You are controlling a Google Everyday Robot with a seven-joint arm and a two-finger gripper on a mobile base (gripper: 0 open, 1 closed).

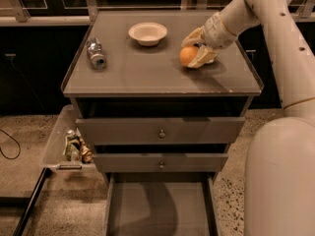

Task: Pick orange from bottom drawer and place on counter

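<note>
The orange (pixel 186 56) is on the right part of the counter (pixel 147 75), low enough to sit at or just over its surface. My gripper (pixel 193 52) reaches in from the upper right, with one pale finger behind the orange and one in front, shut on it. The bottom drawer (pixel 160 213) is pulled open at the foot of the cabinet, and its bare floor shows nothing inside.
A pale bowl (pixel 147 33) stands at the back middle of the counter. A drink can (pixel 96 54) lies on its side at the left. Two knobbed drawers (pixel 160 131) stick out slightly. A clear bin (pixel 55 144) with small items stands on the floor at the cabinet's left. My arm's body fills the right.
</note>
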